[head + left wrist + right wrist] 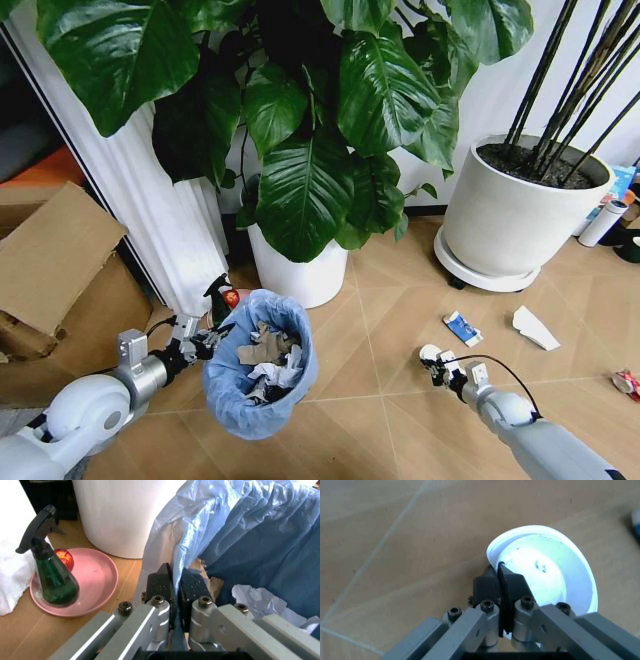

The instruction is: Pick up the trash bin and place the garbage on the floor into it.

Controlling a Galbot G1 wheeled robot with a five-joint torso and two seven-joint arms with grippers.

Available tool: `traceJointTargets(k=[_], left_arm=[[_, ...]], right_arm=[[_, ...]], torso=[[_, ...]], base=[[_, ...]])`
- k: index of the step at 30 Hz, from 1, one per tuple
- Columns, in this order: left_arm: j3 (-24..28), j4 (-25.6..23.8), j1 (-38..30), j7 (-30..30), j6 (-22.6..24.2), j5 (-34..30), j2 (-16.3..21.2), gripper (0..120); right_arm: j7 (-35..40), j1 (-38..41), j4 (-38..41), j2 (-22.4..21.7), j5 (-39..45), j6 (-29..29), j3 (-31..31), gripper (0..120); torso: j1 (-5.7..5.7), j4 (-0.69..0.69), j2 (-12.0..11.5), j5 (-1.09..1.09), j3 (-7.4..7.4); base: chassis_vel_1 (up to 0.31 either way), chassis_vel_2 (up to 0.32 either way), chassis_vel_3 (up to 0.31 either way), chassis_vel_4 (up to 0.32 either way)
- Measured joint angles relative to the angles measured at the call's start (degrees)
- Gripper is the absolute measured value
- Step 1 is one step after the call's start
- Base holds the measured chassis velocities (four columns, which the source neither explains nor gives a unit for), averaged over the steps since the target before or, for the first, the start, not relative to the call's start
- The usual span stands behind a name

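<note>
The trash bin (232, 398), lined with a crinkly light blue bag, hangs above the floor at lower centre with crumpled paper (268, 362) inside. My left gripper (207, 341) is shut on its rim; the left wrist view shows the pads (160, 585) pinching the bag's edge (200, 525). Right of the bin, my right gripper (433, 361) is low over the floor, shut on the edge of a white disc (545, 564). More garbage lies on the floor: a blue and white packet (461, 327), a white wrapper (533, 328) and a red packet (627, 381).
A white plant pot (292, 275) stands behind the bin, with a larger one (515, 220) at the right. Beside the bin, a green spray bottle (52, 581) stands on a pink plate (97, 581). Cardboard boxes (50, 260) lie left; a white tumbler (603, 222) stands far right.
</note>
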Motion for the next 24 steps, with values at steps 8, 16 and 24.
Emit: traceJointTargets(k=[8, 16, 24], left_arm=[[3.12, 1.60, -0.84, 0.39, -0.21, -0.33, 0.37, 0], [18.24, 5.60, -15.55, 0.48, -0.27, -1.32, -1.29, 0], [28.57, 9.12, -26.49, -0.12, -0.09, -3.08, -4.96, 0]], right_arm=[[-15.91, -0.33, 10.41, -4.52, 1.22, 10.16, 2.33, 0], [-38.32, -1.24, 25.57, -10.21, 14.45, 15.68, 7.72, 0], [-51.20, -0.20, 35.14, -13.81, 32.87, 4.97, 6.93, 0]], torso=[[0.00, 0.02, 0.00, -0.01, 0.00], [0.00, -0.03, 0.00, -0.02, 0.00], [0.00, -0.01, 0.00, 0.00, 0.00]], base=[[0.000, 0.000, 0.000, 0.000], [0.000, 0.000, 0.000, 0.000], [0.000, 0.000, 0.000, 0.000]])
